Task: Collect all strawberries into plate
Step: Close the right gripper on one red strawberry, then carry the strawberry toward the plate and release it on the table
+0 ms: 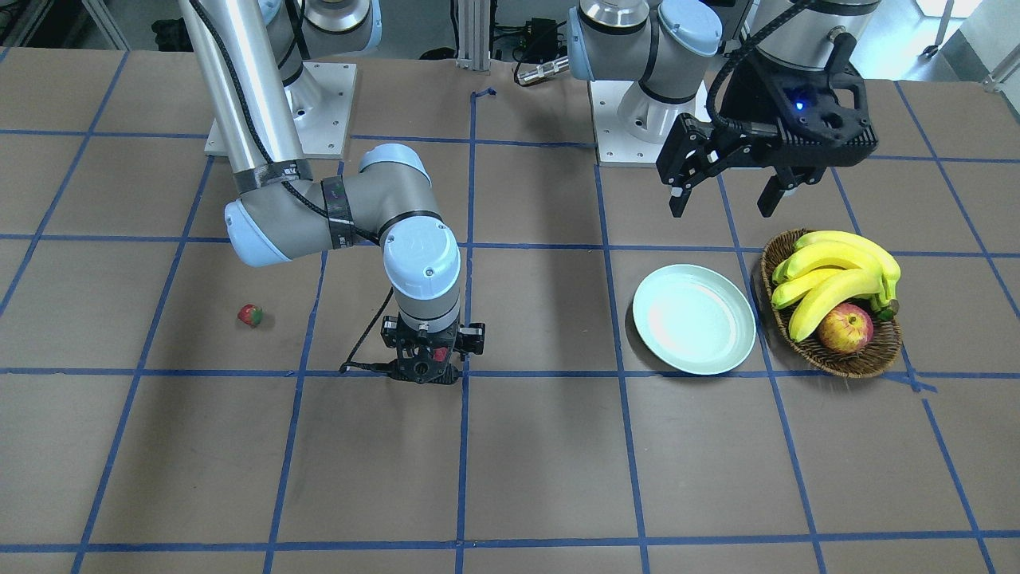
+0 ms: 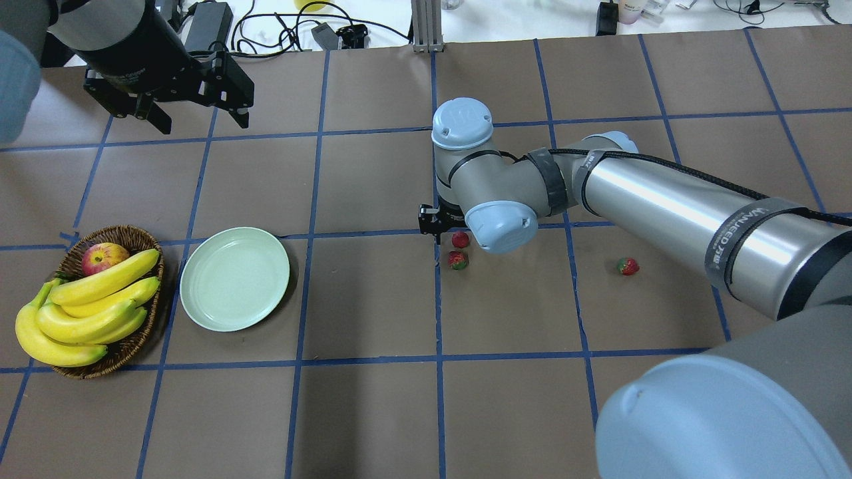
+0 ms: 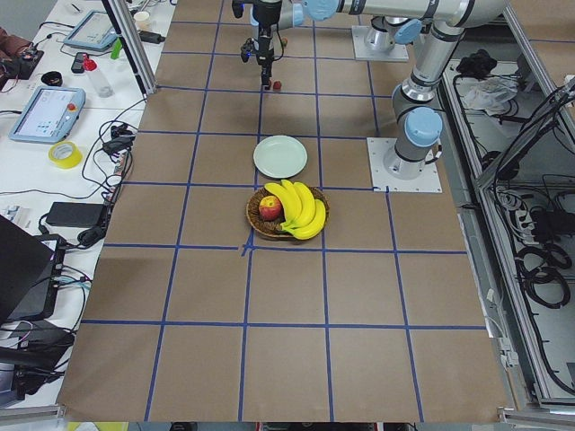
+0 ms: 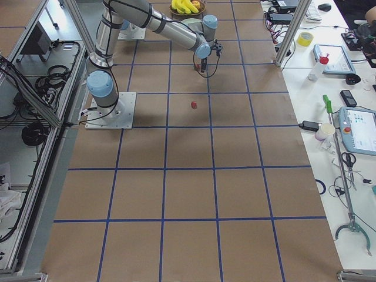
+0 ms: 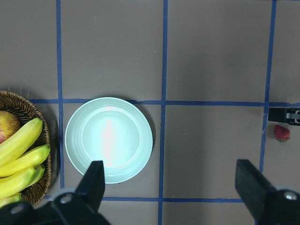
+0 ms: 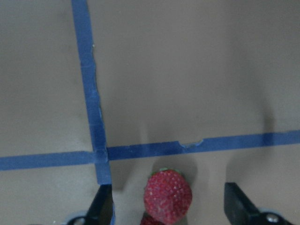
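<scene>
The right pincer (image 6: 168, 204), spread apart, is straddling one strawberry (image 6: 168, 196) midway between the tabletop's (image 1: 542, 462) side edges, while the left pincer (image 1: 723, 199), also apart, is hovering near the plate (image 1: 693, 319).

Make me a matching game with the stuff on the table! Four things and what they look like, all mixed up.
Things:
1. plate
2. bananas
3. apple
4. right gripper

Descriptions:
A. yellow
B. empty
C. open around a strawberry
D. red and yellow

Pairs: 1-B, 2-A, 3-D, 4-C
</scene>
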You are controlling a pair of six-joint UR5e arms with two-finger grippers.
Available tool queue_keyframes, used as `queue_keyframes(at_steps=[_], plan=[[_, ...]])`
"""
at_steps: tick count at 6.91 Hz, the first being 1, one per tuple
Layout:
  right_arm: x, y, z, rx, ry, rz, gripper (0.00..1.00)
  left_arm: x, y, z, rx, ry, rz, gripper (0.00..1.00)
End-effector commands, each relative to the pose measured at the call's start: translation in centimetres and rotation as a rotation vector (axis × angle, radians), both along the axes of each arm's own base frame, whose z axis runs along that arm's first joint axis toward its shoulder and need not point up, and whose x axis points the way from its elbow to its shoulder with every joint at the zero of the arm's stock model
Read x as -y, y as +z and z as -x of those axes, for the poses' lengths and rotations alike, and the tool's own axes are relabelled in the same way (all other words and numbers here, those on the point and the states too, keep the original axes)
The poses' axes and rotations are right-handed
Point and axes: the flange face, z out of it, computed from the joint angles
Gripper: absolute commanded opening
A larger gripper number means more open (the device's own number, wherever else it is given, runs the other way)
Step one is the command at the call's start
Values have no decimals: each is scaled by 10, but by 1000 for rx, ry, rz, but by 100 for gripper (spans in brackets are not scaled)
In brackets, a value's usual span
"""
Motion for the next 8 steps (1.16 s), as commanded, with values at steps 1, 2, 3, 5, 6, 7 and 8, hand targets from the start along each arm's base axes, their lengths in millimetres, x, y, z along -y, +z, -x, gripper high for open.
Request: queue_keyframes(at_steps=[1, 2, 3, 5, 6, 7, 8], plan=[[-1, -1, 0, 5, -1, -4, 8, -1, 0, 1, 0, -1, -1, 100], [1, 5, -1, 12, -1, 5, 0, -1, 1, 1, 0, -1, 1, 100], [4, 12, -3, 23, -21, 15, 0, -1, 0, 1, 0, -1, -1, 100], [0, 39, -46, 229, -59, -8, 0, -1, 0, 1, 0, -1, -1, 100], [-26, 26, -80, 224, 3, -27, 0, -1, 0, -3, 3, -1, -2, 100], [-36, 27, -95, 240, 20, -37, 0, -1, 0, -3, 4, -5, -1, 100], [-40, 3, -102, 272, 20, -98, 0, -1, 0, -3, 4, -5, -1, 100]])
